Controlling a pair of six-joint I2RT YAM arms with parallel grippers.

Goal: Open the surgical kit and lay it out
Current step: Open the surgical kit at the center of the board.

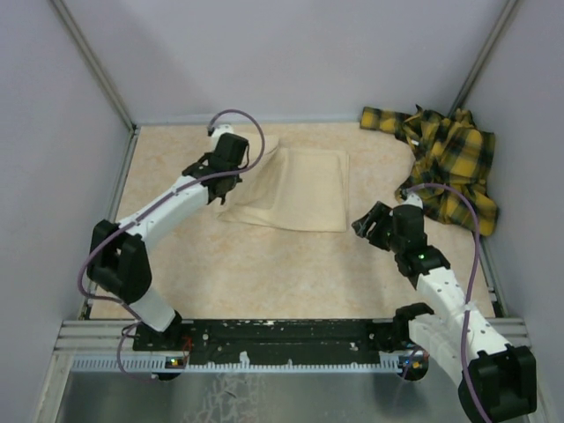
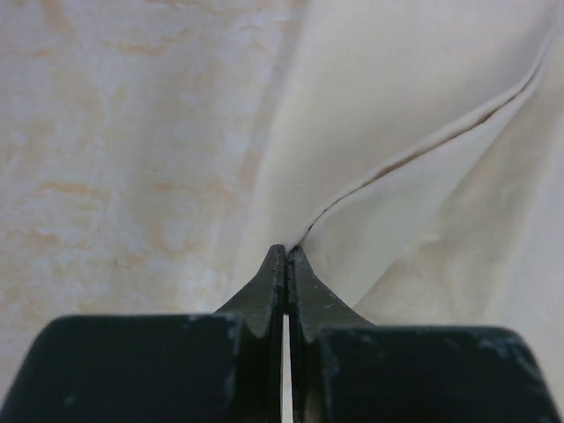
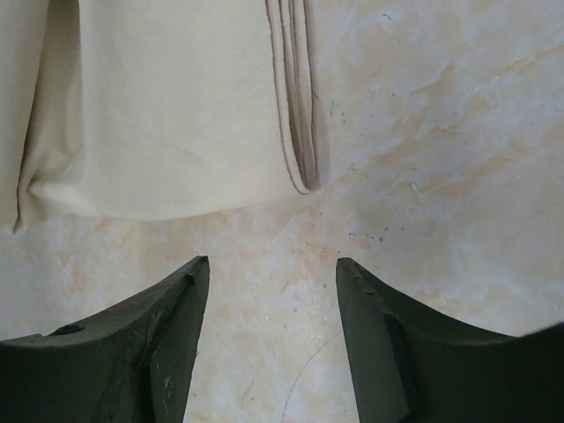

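The surgical kit's pale beige cloth wrap point(image 1: 295, 189) lies folded as a bundle in the middle of the table. The steel tray and the metal instruments are hidden. My left gripper point(image 1: 231, 183) is at the wrap's left side, shut on a fold of the cloth point(image 2: 370, 176), which it lifts into a ridge. My right gripper point(image 1: 363, 224) is open and empty, just off the wrap's near right corner point(image 3: 300, 176), above bare table.
A yellow-and-black plaid cloth point(image 1: 445, 159) lies crumpled at the back right corner. Grey walls enclose the table on three sides. The black rail point(image 1: 282, 335) with the arm bases runs along the near edge.
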